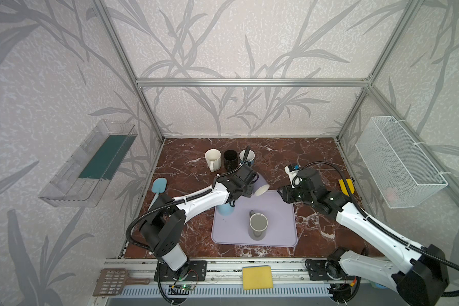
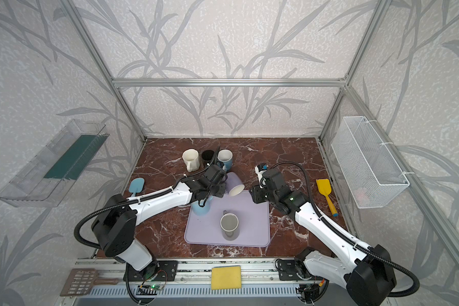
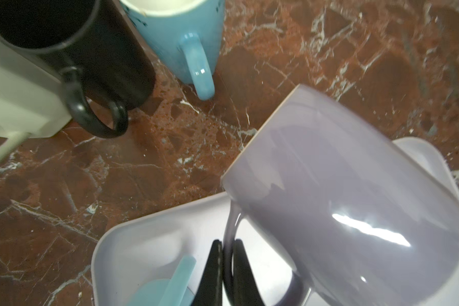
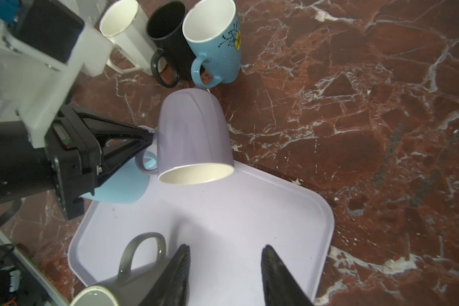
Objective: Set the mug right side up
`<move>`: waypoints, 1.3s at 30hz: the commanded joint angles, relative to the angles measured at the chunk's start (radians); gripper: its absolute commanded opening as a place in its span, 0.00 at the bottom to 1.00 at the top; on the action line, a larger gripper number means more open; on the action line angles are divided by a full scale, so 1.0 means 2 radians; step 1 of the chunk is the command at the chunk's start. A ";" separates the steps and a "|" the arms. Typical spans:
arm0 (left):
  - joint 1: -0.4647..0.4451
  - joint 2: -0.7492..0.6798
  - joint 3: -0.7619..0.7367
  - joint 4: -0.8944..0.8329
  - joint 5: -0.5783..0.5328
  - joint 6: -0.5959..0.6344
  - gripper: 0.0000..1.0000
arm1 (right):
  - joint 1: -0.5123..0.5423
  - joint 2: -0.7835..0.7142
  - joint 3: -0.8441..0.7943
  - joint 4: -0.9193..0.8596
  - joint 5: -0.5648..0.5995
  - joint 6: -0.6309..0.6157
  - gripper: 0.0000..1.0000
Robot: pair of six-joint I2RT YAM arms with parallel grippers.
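Note:
A lilac mug (image 1: 262, 186) (image 2: 235, 184) hangs tilted above the back edge of the lilac mat (image 1: 277, 234), base up and cream mouth facing down toward the front. My left gripper (image 3: 227, 243) (image 4: 150, 135) is shut on its handle (image 3: 232, 225), with the fingers pinching the thin loop. My right gripper (image 4: 225, 249) (image 1: 282, 195) stands open over the mat with nothing between its fingers. A grey mug (image 1: 258, 225) (image 4: 133, 275) stands upright on the mat beside one right finger. A light blue mug (image 1: 225, 209) (image 4: 122, 186) sits at the mat's corner, partly hidden under my left arm.
Three upright mugs stand in a row at the back: cream (image 1: 213, 158), black (image 1: 230, 158) and blue floral (image 1: 247, 156). A blue spatula (image 1: 158, 186) lies left, a yellow one (image 2: 326, 193) right. A wire basket (image 1: 398, 161) and a clear shelf (image 1: 88, 164) hang on the side walls.

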 commanded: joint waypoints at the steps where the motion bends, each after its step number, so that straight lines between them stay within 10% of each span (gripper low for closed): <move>1: 0.004 -0.045 0.010 0.054 -0.032 -0.051 0.00 | 0.000 -0.017 -0.020 0.065 -0.021 0.050 0.45; 26: 0.016 -0.122 -0.036 -0.040 -0.012 -0.061 0.00 | 0.011 -0.029 -0.044 0.101 -0.005 0.080 0.46; 39: -0.002 -0.197 -0.083 -0.134 0.011 -0.062 0.16 | 0.011 -0.025 -0.025 0.081 0.010 0.060 0.47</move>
